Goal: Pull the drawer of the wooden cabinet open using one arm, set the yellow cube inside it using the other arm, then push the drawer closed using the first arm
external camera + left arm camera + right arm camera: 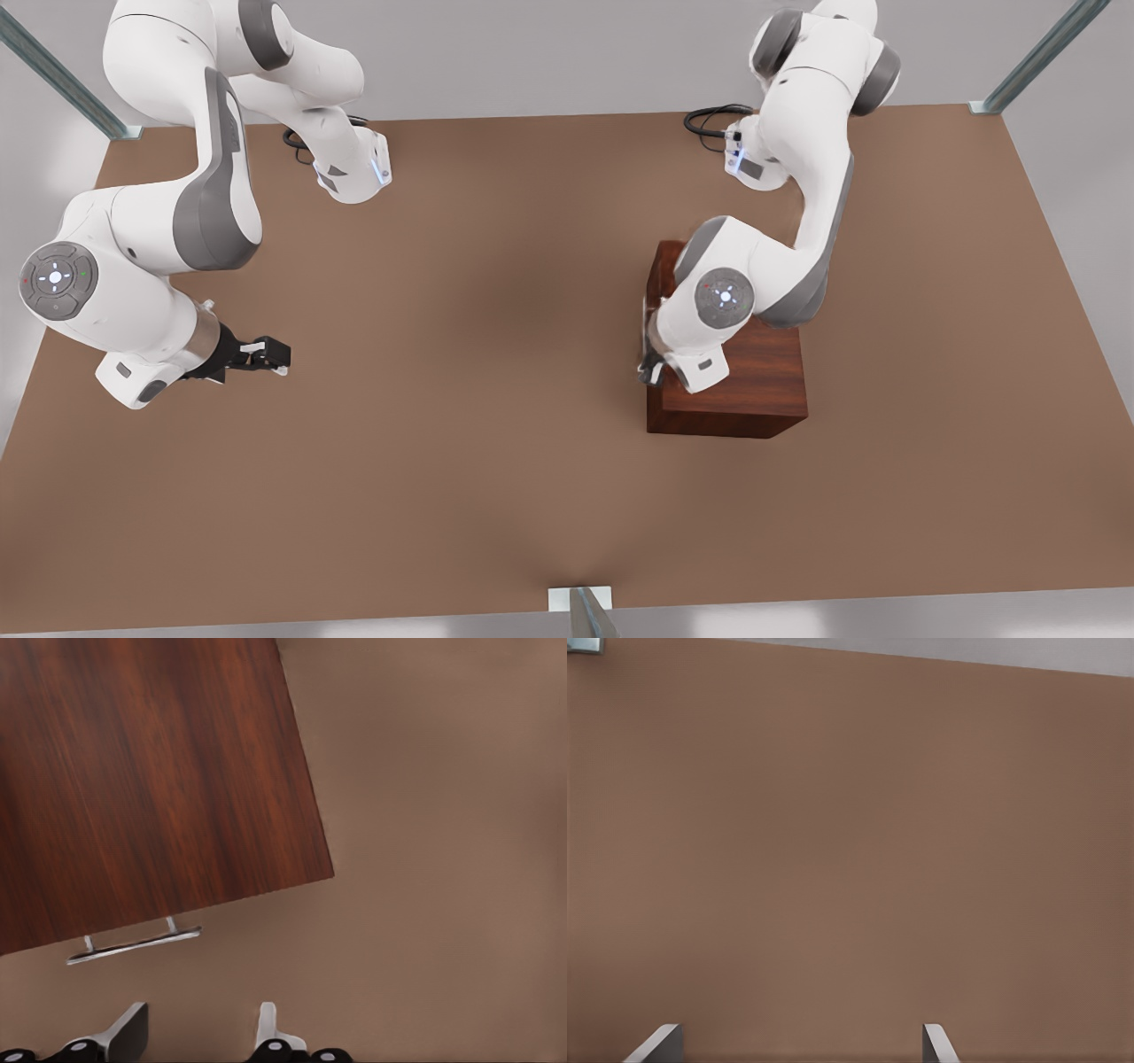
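The front view looks down from high up at the whole table (496, 372). The left wrist view looks down close on the cabinet (151, 771), also in front view. The right wrist view faces bare table.

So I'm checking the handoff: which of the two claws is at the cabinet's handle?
The left claw, on the front view's right, open beside the silver handle of the wooden cabinet. The right claw waits over bare table.
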Motion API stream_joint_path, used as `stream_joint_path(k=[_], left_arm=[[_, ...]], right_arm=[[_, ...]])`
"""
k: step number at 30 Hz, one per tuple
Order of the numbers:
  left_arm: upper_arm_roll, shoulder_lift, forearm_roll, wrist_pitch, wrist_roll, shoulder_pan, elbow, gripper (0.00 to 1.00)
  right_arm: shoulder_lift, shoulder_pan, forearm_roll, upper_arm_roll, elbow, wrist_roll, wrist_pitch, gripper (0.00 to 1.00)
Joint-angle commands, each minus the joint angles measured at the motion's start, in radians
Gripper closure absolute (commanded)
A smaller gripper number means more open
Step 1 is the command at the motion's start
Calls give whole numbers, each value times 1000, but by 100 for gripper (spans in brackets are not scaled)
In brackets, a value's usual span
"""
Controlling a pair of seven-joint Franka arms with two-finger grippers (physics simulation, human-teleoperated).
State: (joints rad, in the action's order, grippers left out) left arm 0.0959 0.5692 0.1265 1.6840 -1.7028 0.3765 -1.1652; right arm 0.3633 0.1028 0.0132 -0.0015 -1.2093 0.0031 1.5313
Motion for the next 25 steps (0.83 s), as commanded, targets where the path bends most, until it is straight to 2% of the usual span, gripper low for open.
stream_joint_path(k=[1,4,7,9,25], left_arm=[[-8,-54,27,-187,923,-122,9,0],[-22,-149,-60,-234,1359,-238,9,0],[-22,-241,-107,-277,1554,-284,9,0],[-24,-382,-113,-262,1629,-307,-106,0],[-35,-370,-151,-239,1691,-288,-103,0]], right_arm=[[-1,0,1,0,0,-9,0,0],[-1,2,1,0,0,-8,0,0],[-1,2,1,0,0,-9,0,0],[-1,2,1,0,0,-8,0,0],[-1,-5,1,0,0,-21,0,0]])
